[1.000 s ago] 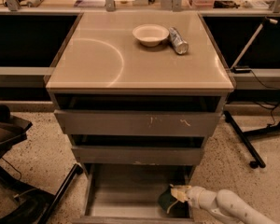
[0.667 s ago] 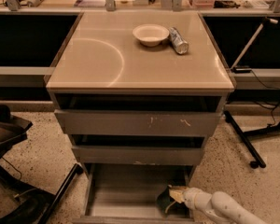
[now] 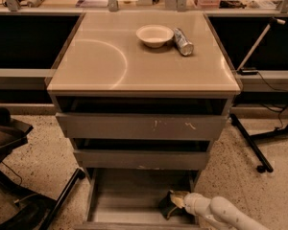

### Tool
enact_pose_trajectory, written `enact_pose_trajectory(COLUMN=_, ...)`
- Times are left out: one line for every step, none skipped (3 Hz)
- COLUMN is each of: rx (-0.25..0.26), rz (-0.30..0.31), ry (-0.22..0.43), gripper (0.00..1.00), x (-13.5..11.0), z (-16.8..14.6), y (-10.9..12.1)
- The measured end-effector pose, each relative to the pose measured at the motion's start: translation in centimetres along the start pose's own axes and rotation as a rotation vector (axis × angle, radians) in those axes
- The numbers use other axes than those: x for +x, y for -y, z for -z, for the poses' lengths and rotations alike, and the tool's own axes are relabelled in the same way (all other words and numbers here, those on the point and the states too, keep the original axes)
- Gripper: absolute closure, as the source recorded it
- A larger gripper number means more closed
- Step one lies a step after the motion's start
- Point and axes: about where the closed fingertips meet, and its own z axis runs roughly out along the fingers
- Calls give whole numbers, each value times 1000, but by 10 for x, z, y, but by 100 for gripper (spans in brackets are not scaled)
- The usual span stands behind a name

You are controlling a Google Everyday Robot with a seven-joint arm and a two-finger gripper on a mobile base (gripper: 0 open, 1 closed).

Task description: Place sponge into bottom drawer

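Bottom drawer (image 3: pixel 127 193) is pulled out toward the near side, grey floor showing. The two drawers above it, upper (image 3: pixel 141 127) and middle (image 3: pixel 140 159), are nearly closed.

Arm (image 3: pixel 222 213) comes in from the near right, low, and reaches left into the open drawer. Gripper (image 3: pixel 177 201) is inside the drawer at its right side, near the front edge.

Sponge (image 3: pixel 165 206) is right at the gripper tip on its left side, inside the drawer's right-near part. It shows as a dark patch with a bit of yellow toward the gripper. Dark side seems to face left and away from the arm. Long axis looks tilted, running from near-left up to far-right, but that's a rough read. Can't tell if it's lying on the floor or held off it.

Grip state: can't tell, the tip is masked by the sponge.

On the cabinet top (image 3: pixel 101 66), far right area: a bowl (image 3: pixel 154 35) with a silver can (image 3: pixel 184 41) lying on its side just right of it.
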Motion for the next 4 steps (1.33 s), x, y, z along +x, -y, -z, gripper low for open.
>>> enact_pose_trajectory(rx=0, rz=0, ry=0, gripper=58, x=0, z=0, y=0)
enact_pose_trajectory(rx=0, rz=0, ry=0, gripper=35, x=0, z=0, y=0)
enact_pose_trajectory(rx=0, rz=0, ry=0, gripper=11, x=0, z=0, y=0)
enact_pose_trajectory(rx=0, rz=0, ry=0, gripper=0, x=0, z=0, y=0)
